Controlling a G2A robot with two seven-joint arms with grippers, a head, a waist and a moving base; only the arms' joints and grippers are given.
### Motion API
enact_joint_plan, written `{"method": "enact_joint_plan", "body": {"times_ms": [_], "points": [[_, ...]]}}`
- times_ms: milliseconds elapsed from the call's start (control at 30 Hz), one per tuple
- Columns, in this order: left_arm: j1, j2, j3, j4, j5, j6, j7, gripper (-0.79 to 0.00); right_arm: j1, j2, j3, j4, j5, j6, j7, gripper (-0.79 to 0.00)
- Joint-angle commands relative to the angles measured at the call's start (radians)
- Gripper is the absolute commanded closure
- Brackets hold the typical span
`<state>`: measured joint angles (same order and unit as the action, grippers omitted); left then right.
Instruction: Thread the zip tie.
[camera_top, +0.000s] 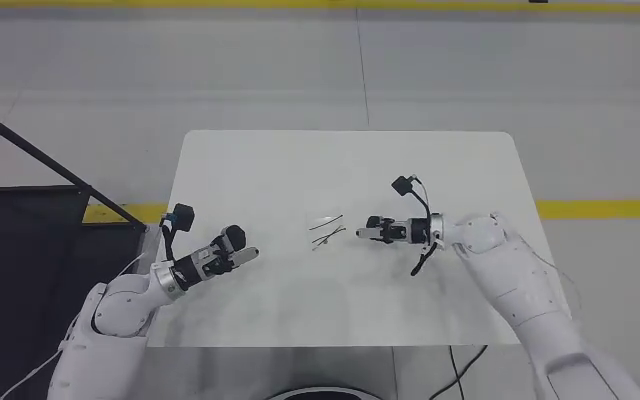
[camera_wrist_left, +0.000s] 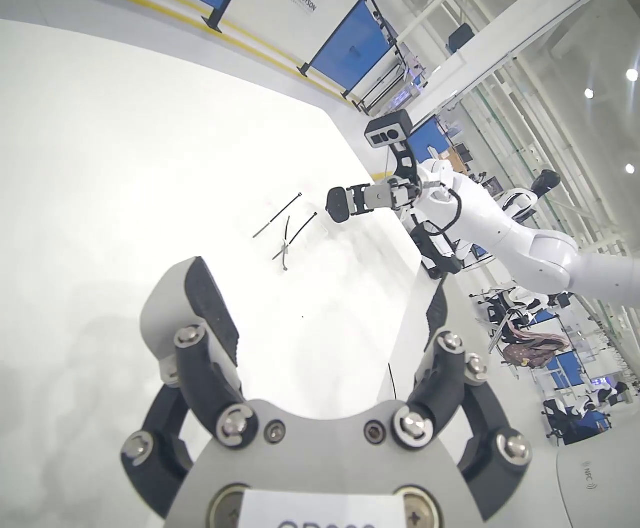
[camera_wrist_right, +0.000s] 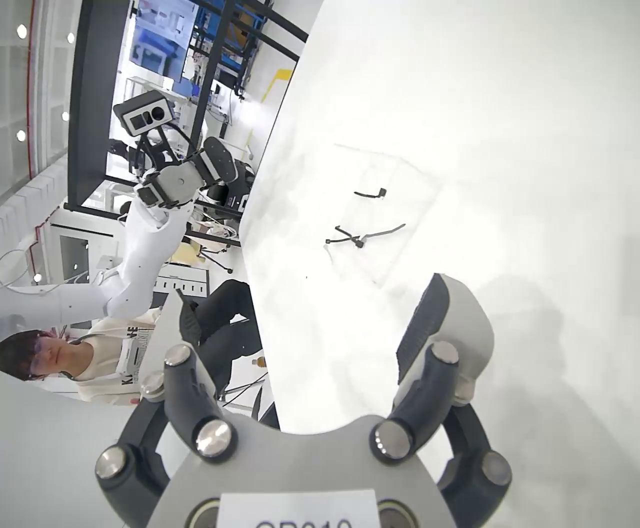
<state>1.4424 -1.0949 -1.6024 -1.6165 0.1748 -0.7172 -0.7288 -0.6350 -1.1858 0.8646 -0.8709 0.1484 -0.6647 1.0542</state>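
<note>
Three thin black zip ties lie loose near the middle of the white table (camera_top: 300, 170). One zip tie (camera_top: 326, 222) lies straight and apart. Beside it, two more (camera_top: 328, 238) cross each other. The left wrist view shows the straight tie (camera_wrist_left: 277, 221) and the crossed pair (camera_wrist_left: 292, 239); the right wrist view shows them as a short tie (camera_wrist_right: 371, 193) and a crossed pair (camera_wrist_right: 364, 238). My left gripper (camera_top: 244, 250) (camera_wrist_left: 325, 305) hovers open towards the table's front left, well short of the ties. My right gripper (camera_top: 365, 230) (camera_wrist_right: 307, 320) is open just right of them, holding nothing.
A black panel on a dark frame (camera_top: 40, 240) stands against the table's left side, near my left arm. The table's front edge (camera_top: 330, 346) runs close below both arms. Bare tabletop lies behind and around the ties.
</note>
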Motion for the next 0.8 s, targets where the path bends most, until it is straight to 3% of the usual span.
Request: {"method": "enact_joint_plan", "body": {"times_ms": [0,300,467,567,767], "points": [[0.0,0.0,0.0,0.0,0.0,0.0,0.0,-0.785,0.02,-0.013,-0.024,0.02,-0.02,0.032,-0.026,-0.782],[0.0,0.0,0.0,0.0,0.0,0.0,0.0,-0.785,0.087,-0.056,-0.086,0.095,-0.06,0.098,-0.067,-0.702],[0.0,0.0,0.0,0.0,0.0,0.0,0.0,-0.785,0.103,-0.071,-0.104,0.128,-0.073,0.118,-0.073,-0.576],[0.0,0.0,0.0,0.0,0.0,0.0,0.0,-0.785,0.112,-0.08,-0.112,0.144,-0.073,0.124,-0.066,-0.548],[0.0,0.0,0.0,0.0,0.0,0.0,0.0,-0.785,0.125,-0.094,-0.123,0.172,-0.068,0.121,-0.055,-0.369]]}}
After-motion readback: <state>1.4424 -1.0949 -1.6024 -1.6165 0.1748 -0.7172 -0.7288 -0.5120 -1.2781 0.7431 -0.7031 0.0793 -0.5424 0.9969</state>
